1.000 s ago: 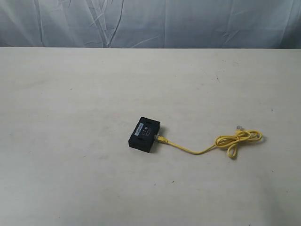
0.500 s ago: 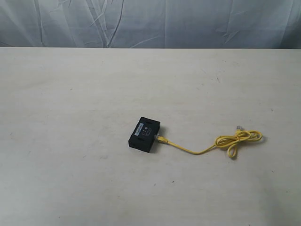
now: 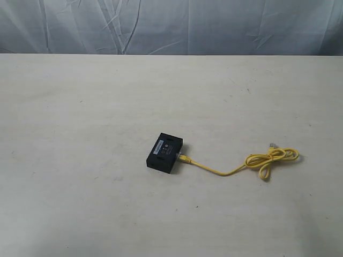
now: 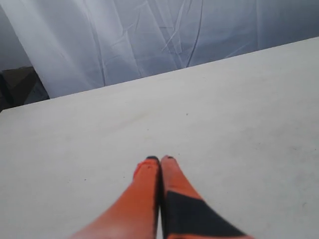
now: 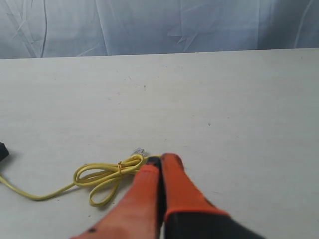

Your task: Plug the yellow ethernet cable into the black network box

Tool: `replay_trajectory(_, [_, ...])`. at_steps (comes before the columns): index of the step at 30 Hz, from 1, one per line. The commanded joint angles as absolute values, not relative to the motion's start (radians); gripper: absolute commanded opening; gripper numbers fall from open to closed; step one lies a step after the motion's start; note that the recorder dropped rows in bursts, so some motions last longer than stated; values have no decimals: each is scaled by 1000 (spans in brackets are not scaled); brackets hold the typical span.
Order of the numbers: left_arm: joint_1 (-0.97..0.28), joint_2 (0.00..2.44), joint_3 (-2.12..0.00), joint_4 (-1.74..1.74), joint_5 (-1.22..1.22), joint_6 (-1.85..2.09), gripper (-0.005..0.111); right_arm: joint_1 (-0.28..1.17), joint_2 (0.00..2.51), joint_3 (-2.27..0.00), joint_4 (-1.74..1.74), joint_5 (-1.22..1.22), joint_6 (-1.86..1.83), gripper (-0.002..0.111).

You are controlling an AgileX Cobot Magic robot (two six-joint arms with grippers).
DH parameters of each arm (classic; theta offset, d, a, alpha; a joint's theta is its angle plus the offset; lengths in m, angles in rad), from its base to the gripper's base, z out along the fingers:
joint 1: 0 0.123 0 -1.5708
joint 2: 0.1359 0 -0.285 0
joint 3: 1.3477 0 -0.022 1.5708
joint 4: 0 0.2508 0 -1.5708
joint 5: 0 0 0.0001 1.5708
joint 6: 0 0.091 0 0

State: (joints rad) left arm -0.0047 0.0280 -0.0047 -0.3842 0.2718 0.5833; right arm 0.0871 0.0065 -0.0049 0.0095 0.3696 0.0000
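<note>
My right gripper (image 5: pixel 160 158) is squeezed closed. Its two orange fingers (image 5: pixel 142 191) press flat on each other and nothing is between them. My left gripper (image 4: pixel 160 159) is the same: fingers (image 4: pixel 144 186) tight together, holding nothing.

The yellow cable (image 5: pixel 107 174) lies on the table (image 5: pixel 239 109) close by the tips of my right gripper. The part nearest the tips is a loose double loop, tied in the middle. A small clear plug (image 5: pixel 138 151) sticks out of the loop, a bit beyond the tips. From the loop the cable runs away from my gripper to the black box (image 5: pixel 2 150); I see only a corner of it at the edge of that picture.

From the outside camera, the black box (image 3: pixel 165 152) lies flat on the table (image 3: pixel 80 107), with a pale label (image 3: pixel 160 146) on top. The yellow cable (image 3: pixel 236 168) reaches its side, and the plug there touches the box. I cannot tell how deep it sits. The clear plug (image 3: pixel 273 144) at the loop end lies free.

In front of my left gripper I see bare table (image 4: pixel 249 114), then a pale curtain (image 4: pixel 149 40).
</note>
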Motion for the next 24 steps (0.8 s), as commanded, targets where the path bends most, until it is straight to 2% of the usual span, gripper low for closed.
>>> replay_trajectory(1, [3,24,0,-238,244,381,0,82,0,0,10,352,0,0])
replay_trajectory(7, [21,24,0,-146,239,88,0,82,0,0,10,352,0,0])
replay_trajectory(24, [21,0,0,-125,232,76,0,82,0,0,10,352,0,0])
